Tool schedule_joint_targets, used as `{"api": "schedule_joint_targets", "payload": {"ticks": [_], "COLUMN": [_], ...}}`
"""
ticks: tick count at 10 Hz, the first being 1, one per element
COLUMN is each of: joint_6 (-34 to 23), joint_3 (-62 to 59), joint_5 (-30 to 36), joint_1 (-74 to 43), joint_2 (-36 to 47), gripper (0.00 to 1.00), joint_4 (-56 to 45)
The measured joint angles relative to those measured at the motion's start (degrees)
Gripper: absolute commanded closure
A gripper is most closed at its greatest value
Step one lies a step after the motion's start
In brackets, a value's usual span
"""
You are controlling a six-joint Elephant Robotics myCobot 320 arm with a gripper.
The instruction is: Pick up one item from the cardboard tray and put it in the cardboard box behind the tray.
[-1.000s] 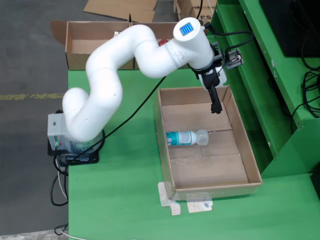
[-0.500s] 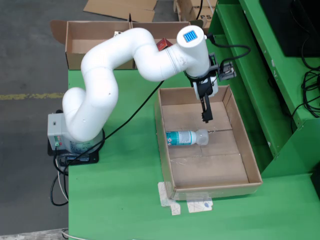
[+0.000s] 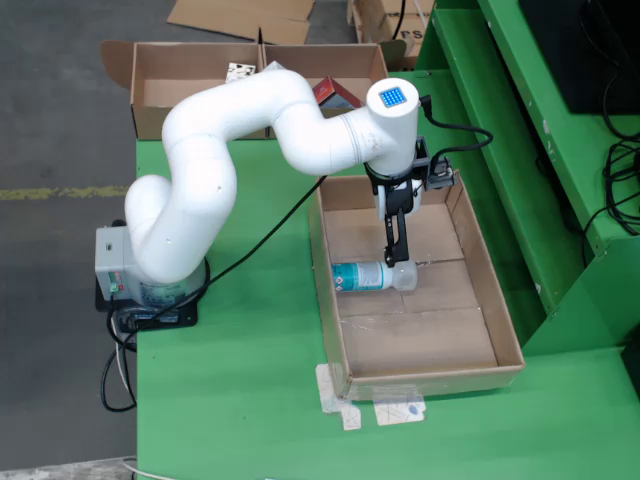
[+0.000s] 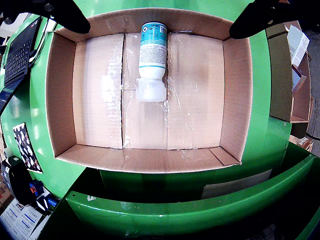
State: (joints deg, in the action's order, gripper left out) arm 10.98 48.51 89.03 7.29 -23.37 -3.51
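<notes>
In the overhead view, the white arm (image 3: 230,150) reaches rightward from its base on the green table (image 3: 240,400) over the cardboard tray (image 3: 495,300). Its gripper (image 3: 398,262), fingers spread wide, hangs above a bottle (image 3: 372,276) lying on its side (teal label, white cap) against the tray's left wall. The cardboard box (image 3: 160,85) sits behind.

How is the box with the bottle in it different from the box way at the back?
The cardboard tray is shallow and holds a single bottle lying on its side; the cardboard box behind looks deeper and holds a few packages. The tray sits on the green table; the box sits on the table too, at its far end. Both are brown, open-topped cardboard.
</notes>
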Motion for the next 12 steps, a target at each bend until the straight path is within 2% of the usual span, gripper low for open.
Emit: {"api": "schedule_joint_targets", "payload": {"ticks": [9,12], "joint_6": [0.35,0.35], "joint_3": [1.14,-1.85], "joint_5": [0.0,0.09], "joint_1": [-0.09,-0.35], "joint_2": [-0.36,-5.01], "gripper": [0.0,0.0], "joint_4": [2.37,2.37]}}
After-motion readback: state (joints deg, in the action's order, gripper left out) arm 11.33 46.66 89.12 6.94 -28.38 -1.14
